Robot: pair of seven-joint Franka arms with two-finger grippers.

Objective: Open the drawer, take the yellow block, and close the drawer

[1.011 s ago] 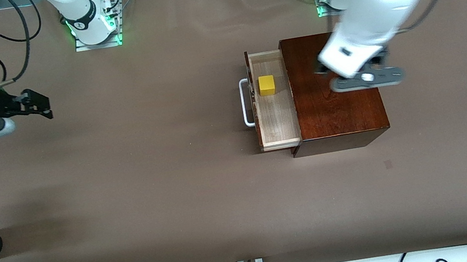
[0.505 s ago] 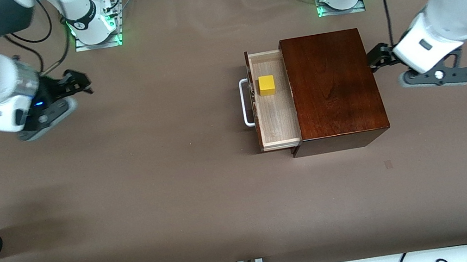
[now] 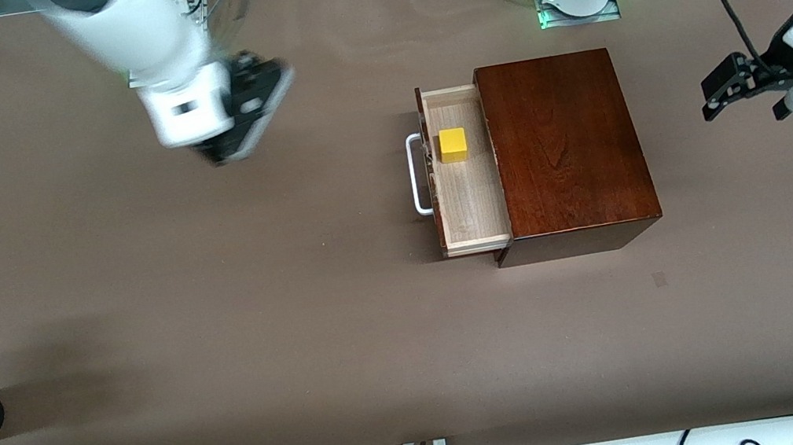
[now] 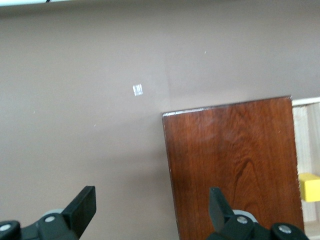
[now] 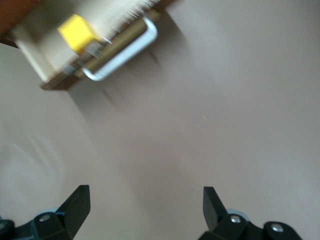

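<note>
yellow block (image 3: pixel 453 145): lies in the pulled-out drawer (image 3: pixel 471 203), right of frame centre, untouched.
handle (image 3: pixel 418 174): white bar at the drawer's front.
right gripper (image 3: pixel 252 114): upper left of centre, over bare table, fingers spread wide, empty.
left gripper (image 3: pixel 726 92): right edge, over bare table, spread, empty.
risk: a hurried descent could strike the drawer wall or nudge the block aside, likely from misalignment.

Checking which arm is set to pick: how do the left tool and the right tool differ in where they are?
The right tool hangs over bare table toward the right arm's end, with the yellow block and drawer in its wrist view. The left tool hangs off the wooden box at the left arm's end. Both are open and hold nothing.
</note>
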